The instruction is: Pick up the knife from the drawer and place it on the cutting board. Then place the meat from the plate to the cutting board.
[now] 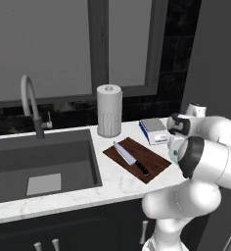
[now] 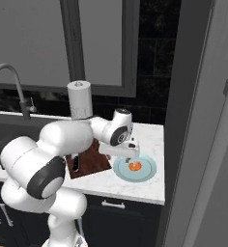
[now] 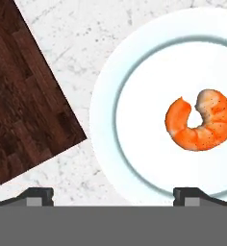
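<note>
The knife (image 1: 130,158), silver blade and black handle, lies diagonally on the reddish-brown cutting board (image 1: 156,158). In the right base view, only its handle (image 2: 76,162) shows on the board (image 2: 92,161), past my arm. The meat (image 3: 200,121), a curled orange-red piece, rests on a pale blue-white plate (image 3: 134,125) just right of the board (image 3: 24,120). My gripper (image 2: 130,154) hovers by the plate's left edge, left of the meat (image 2: 134,167), jaws open and empty (image 3: 113,194). Below the counter, a dark drawer front with a silver bar handle (image 2: 113,204) looks closed.
A deep sink (image 1: 44,166) with a curved faucet (image 1: 30,105) takes up the counter's left. A paper towel roll (image 1: 109,110) and a flat blue-and-white box (image 1: 154,130) stand behind the board. A tall grey cabinet wall (image 2: 203,144) bounds the counter on the right.
</note>
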Controlling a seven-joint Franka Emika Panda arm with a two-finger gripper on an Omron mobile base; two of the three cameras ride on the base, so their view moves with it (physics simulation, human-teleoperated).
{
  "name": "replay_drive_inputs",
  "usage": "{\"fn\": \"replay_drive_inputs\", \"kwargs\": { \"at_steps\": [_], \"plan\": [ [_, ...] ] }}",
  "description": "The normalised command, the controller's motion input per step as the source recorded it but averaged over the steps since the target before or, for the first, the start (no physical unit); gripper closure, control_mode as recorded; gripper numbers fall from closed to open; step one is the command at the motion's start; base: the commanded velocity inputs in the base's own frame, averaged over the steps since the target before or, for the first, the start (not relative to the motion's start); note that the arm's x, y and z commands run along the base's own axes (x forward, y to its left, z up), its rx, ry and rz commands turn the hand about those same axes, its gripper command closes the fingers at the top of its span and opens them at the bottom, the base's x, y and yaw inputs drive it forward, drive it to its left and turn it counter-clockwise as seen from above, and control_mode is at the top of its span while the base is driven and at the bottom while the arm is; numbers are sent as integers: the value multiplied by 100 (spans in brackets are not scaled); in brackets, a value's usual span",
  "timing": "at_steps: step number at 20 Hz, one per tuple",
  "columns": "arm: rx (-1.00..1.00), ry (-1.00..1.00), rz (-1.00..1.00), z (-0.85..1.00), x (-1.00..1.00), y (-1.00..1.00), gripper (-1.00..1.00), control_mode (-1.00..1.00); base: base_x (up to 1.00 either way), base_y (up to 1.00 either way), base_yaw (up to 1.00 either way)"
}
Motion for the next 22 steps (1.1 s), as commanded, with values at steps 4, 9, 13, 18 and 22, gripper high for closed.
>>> {"fn": "replay_drive_inputs", "kwargs": {
  "at_steps": [4,9,13,18,22],
  "plan": [
    [1,0,9,-13,15,-66,-100,-100,0,0,0],
    [0,0,2,-14,27,-72,-100,-100,0,0,0],
    [0,0,7,-12,37,-17,-100,-100,0,0,0],
    [-5,0,4,-19,0,0,-100,-100,0,0,0],
    [-5,-1,3,-27,-2,9,-100,-100,0,0,0]
  ]
}}
